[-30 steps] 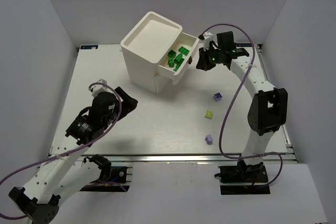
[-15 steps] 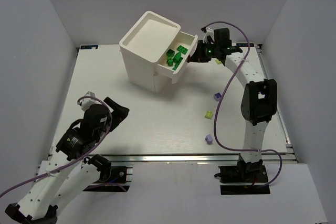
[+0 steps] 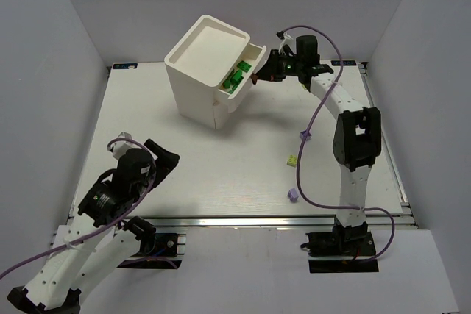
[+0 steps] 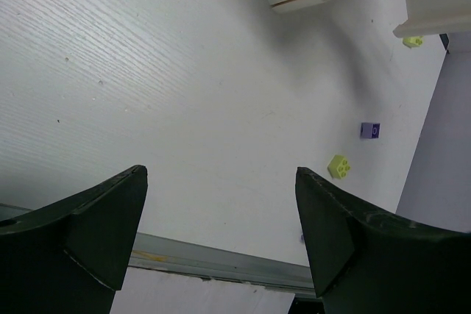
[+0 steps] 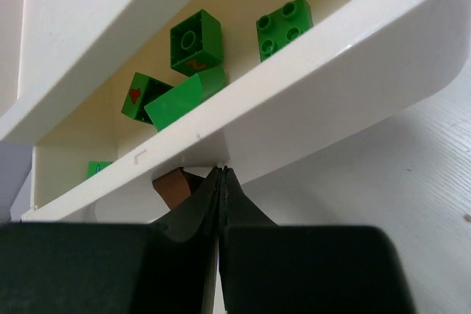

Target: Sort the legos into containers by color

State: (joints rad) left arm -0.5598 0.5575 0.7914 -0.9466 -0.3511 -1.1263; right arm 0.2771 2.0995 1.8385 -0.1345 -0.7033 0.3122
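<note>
Right gripper [image 5: 221,170] clenched shut, empty, tips against the front of the partly open top drawer [image 5: 331,71] beside its brown knob [image 5: 173,187]. Green bricks [image 5: 196,42] lie inside the drawer. Left gripper [image 4: 219,176] spread wide, empty, above table [image 4: 184,71].

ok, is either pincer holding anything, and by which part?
Nothing is held. Right pincer is shut and empty, tips at the drawer front beside its brown knob. Left pincer hangs open above the table.

Your left arm [image 3: 88,233] and right arm [image 3: 352,174]: white links, black joint housings, a purple cable [image 3: 296,182] along each, black base plates [image 3: 342,244]; left gripper [image 4: 219,174] fingers matte dark.
</note>
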